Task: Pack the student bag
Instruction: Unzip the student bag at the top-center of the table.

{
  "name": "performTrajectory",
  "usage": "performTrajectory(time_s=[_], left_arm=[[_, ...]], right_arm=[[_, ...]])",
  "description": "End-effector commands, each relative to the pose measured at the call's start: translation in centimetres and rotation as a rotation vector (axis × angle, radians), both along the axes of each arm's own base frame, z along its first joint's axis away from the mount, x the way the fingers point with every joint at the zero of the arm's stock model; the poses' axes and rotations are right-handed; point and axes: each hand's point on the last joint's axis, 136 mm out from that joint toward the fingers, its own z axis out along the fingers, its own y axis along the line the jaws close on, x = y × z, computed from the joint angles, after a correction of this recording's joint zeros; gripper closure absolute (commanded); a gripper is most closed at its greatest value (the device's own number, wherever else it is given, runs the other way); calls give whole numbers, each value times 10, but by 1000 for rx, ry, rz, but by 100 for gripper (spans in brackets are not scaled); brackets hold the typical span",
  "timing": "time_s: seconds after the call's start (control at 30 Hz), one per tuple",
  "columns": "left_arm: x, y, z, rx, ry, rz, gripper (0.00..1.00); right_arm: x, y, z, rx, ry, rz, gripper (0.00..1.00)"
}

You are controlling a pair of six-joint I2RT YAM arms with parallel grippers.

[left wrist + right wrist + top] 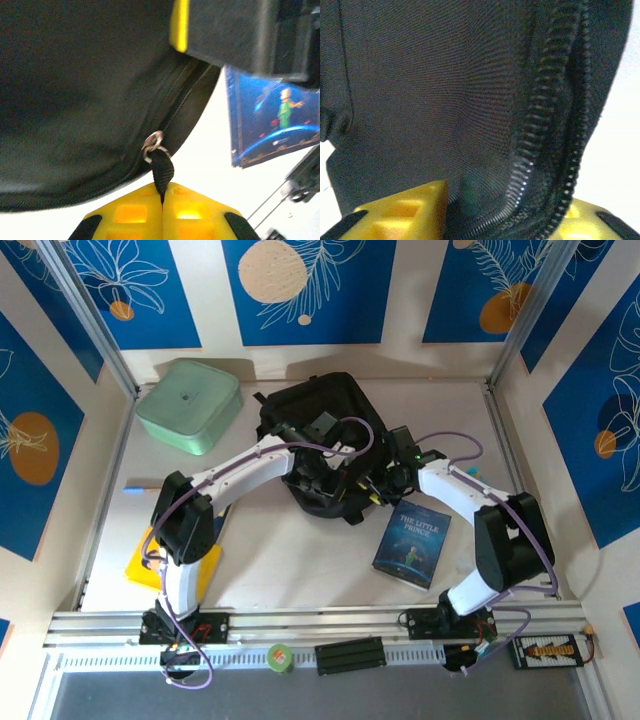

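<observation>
- The left gripper [162, 194] has its yellow fingers pressed together, pinching the black zipper pull [162, 172] of the student bag [312, 405].
- The right gripper [502, 202] has its fingers apart, astride the bag's zippered edge; I cannot tell whether they clamp it.
- The bag lies mid-table, between the green box [188, 405] and the book [412, 542].

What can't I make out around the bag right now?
- Top view: bag opening, hidden by both arms.
- Right wrist view: whether the right claw pinches the bag; fabric too close.
- Left wrist view: book cut off by the edge.
- Top view: yellow thing, half under the left arm.
</observation>
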Motion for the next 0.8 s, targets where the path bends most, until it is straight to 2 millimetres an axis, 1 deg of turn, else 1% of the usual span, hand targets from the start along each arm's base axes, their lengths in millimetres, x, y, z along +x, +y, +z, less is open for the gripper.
performTrajectory(time_s=[0.0,0.1,0.27,0.4,0.57,0.77], left_arm=[[-5,36,2,177,-20,-41,100],[-6,57,2,252,-18,-32,100],[-5,78,3,326,-30,-21,100],[-5,88,3,357,-28,-18,100],[0,101,-2,394,-25,-1,100],[5,108,-7,369,-6,23,100]], right_arm=[[-4,-9,-10,-101,14,0,66],[-10,-14,-19,-146,29,-7,67],[-13,-21,-25,-186,29,-28,72],[-13,-26,-24,-220,22,-33,75],[-14,-30,-24,-237,4,-43,80],[1,-27,-13,-219,-77,-15,91]])
